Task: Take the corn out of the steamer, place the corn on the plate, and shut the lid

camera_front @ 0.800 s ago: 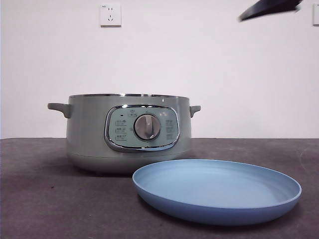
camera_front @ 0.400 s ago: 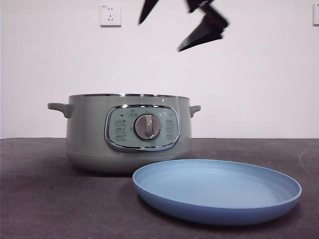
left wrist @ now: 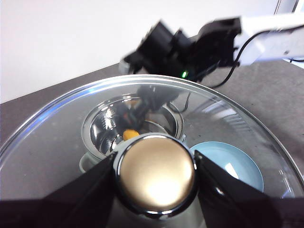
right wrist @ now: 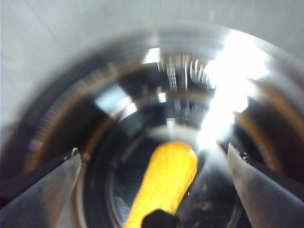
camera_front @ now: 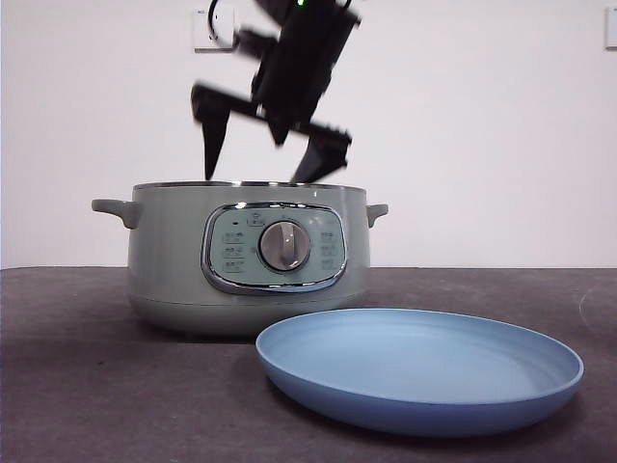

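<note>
Yellow corn (right wrist: 168, 178) lies in the steamer (camera_front: 249, 256); right gripper (camera_front: 265, 154), jaws apart, hangs overhead, clear of the rim on both sides. Left gripper (left wrist: 154, 168) clamps the lid (left wrist: 61, 133).

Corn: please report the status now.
Right gripper open above steamer. Corn inside. Left gripper holds lid aloft. Plate bare.
</note>
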You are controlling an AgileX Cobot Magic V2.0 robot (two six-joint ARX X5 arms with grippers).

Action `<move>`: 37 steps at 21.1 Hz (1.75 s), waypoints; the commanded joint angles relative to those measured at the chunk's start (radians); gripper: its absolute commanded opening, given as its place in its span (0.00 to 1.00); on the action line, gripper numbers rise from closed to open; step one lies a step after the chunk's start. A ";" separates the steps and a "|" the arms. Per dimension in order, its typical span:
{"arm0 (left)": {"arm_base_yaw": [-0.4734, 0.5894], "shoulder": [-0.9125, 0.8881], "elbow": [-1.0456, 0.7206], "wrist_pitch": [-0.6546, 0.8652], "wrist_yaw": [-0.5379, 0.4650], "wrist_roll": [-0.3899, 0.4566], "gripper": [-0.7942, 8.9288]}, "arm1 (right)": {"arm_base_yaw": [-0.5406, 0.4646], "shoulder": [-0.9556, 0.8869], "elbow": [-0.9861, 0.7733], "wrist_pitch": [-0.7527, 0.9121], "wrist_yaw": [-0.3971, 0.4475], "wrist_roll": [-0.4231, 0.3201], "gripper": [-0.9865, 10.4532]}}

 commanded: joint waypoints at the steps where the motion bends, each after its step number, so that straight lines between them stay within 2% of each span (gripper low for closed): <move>1: 0.002 -0.011 0.017 0.048 0.003 -0.005 0.07 | 0.003 0.044 0.000 -0.001 0.013 -0.005 0.58; 13: 0.002 -0.011 0.017 0.043 0.004 -0.005 0.07 | 0.015 0.125 0.000 -0.038 0.027 -0.005 0.55; 17: 0.002 -0.011 0.017 0.034 0.003 -0.005 0.07 | 0.016 0.144 0.000 -0.059 0.024 -0.004 0.36; 20: 0.002 -0.011 0.017 0.028 0.003 -0.005 0.07 | 0.018 0.144 0.000 -0.058 0.021 -0.009 0.10; 23: 0.002 -0.011 0.017 0.028 0.003 -0.005 0.07 | 0.018 0.133 0.000 -0.044 -0.005 -0.009 0.08; 27: 0.002 -0.011 0.017 0.036 0.004 -0.005 0.07 | 0.018 -0.009 0.000 -0.044 -0.003 -0.022 0.08; 29: 0.002 -0.011 0.017 0.036 0.005 -0.004 0.07 | 0.017 -0.133 0.000 -0.077 0.001 -0.058 0.08; 31: 0.002 -0.011 0.017 0.038 0.005 -0.003 0.07 | 0.013 -0.271 0.000 -0.138 0.011 -0.080 0.08; 33: 0.000 -0.011 0.017 0.038 0.006 -0.003 0.07 | 0.005 -0.394 0.000 -0.203 0.058 -0.105 0.08; 37: -0.002 -0.011 0.017 0.035 0.007 -0.003 0.07 | -0.021 -0.534 -0.009 -0.342 0.057 -0.151 0.08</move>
